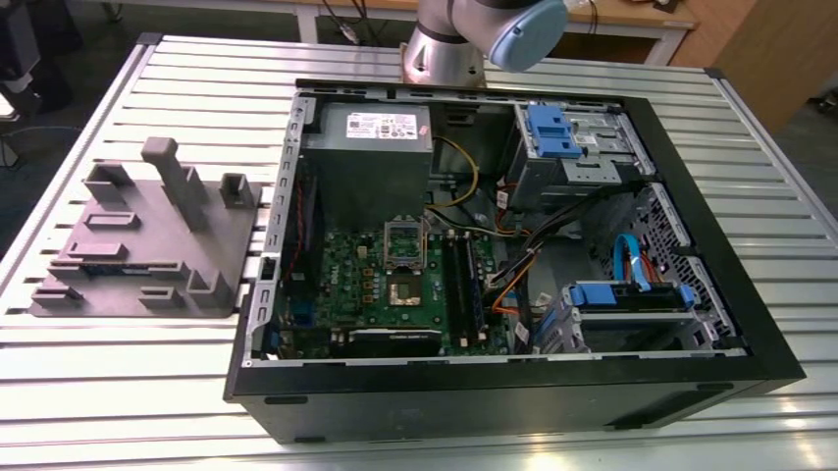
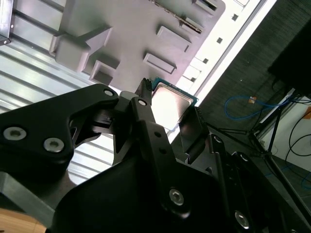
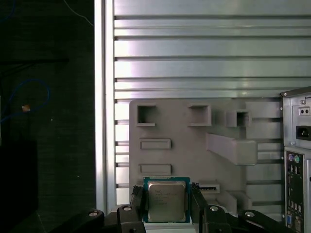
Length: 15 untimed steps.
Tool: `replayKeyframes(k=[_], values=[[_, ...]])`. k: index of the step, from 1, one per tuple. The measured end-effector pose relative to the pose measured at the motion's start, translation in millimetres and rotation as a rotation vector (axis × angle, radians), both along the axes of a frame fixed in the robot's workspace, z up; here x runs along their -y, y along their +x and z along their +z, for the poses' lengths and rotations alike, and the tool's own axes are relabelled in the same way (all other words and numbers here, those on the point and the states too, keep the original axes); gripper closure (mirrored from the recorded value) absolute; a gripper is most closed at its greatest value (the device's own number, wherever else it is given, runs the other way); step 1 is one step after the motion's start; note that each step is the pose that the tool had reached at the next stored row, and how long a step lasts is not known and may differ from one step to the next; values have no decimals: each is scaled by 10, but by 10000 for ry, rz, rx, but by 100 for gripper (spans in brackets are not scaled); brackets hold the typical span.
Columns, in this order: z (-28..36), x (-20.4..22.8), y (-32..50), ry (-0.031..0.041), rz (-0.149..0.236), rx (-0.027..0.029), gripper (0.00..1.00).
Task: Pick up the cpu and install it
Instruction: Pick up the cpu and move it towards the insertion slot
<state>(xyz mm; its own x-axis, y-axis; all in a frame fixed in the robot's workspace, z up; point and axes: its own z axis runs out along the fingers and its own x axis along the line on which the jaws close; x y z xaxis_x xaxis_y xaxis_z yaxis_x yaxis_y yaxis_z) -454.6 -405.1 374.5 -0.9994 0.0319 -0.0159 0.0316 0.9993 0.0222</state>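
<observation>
Two matte black fingers [image 3: 138,201] of the gripper [image 3: 166,190] are clamping the cpu [image 3: 166,201].
Its flat square silver-grey lid, green-rimmed, is showing before the moulded grey fixture block [image 3: 194,145] on the ribbed metal table [image 3: 194,58].

Cpu [image 3: 166,201]: silver-grey metal lid, dull sheen; green board edge.
Gripper [image 3: 167,197]: black, matt; bright metal screws.
Fixture block [image 1: 144,245]: grey plastic, matt, smooth.
Table [image 1: 196,78]: ribbed aluminium, satin, reflective.
Computer case [image 1: 524,397]: black matt shell outside; bare grey sheet metal inside.
Motherboard [image 1: 367,285]: green, slight gloss.
</observation>
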Motion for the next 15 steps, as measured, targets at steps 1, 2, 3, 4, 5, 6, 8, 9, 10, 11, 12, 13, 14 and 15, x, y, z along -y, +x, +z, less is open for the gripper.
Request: replayKeyframes(k=[1, 2, 3, 4, 5, 6, 8, 9, 10, 11, 12, 13, 14, 15], values=[[0, 0, 4, 0, 0, 0, 53], [-1, 0, 7, 1, 0, 1, 53], [-1, 0, 11, 0, -1, 1, 53], [0, 0, 14, 0, -1, 1, 53], [-1, 0, 17, 0, 0, 2, 53], [0, 0, 20, 0, 0, 1, 53], [-1, 0, 26, 0, 0, 1, 53], [-1, 0, 28, 1, 0, 2, 53], [0, 0, 31, 0, 0, 0, 53], [0, 0, 34, 0, 0, 0, 53], [0, 0, 36, 0, 0, 0, 53], [0, 0, 39, 0, 0, 0, 53], [0, 0, 41, 0, 0, 1, 53], [-1, 0, 44, 0, 0, 1, 53]])
